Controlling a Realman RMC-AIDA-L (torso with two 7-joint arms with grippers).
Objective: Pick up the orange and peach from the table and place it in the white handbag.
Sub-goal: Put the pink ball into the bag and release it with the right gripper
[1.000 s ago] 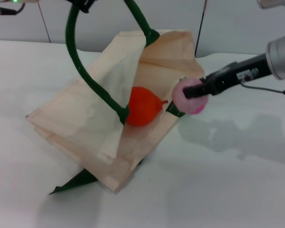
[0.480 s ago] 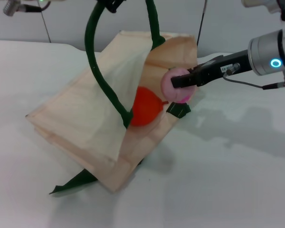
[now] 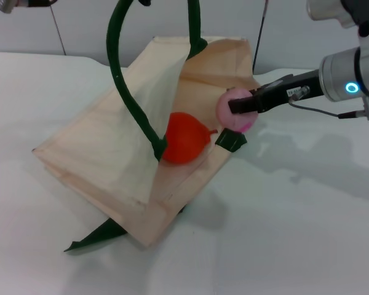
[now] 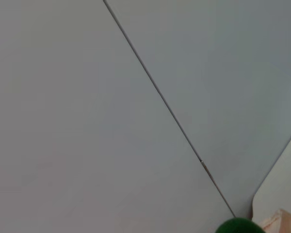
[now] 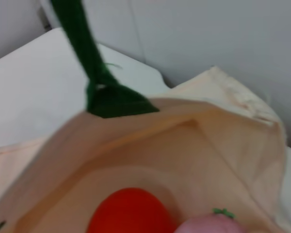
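no readable text, small white label on right arm [image 3: 298, 92] illegible, no brands or numbers

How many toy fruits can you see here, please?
2: the orange lies inside the white handbag; the peach is held by the right gripper at the bag's mouth.

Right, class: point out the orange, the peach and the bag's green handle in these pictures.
orange [image 3: 183, 138], head view, middle of its round body inside the bag's mouth.
peach [image 3: 229, 109], head view, its exposed pink side beside the right gripper.
green handle [image 3: 126, 92], head view, the raised loop's left strand.
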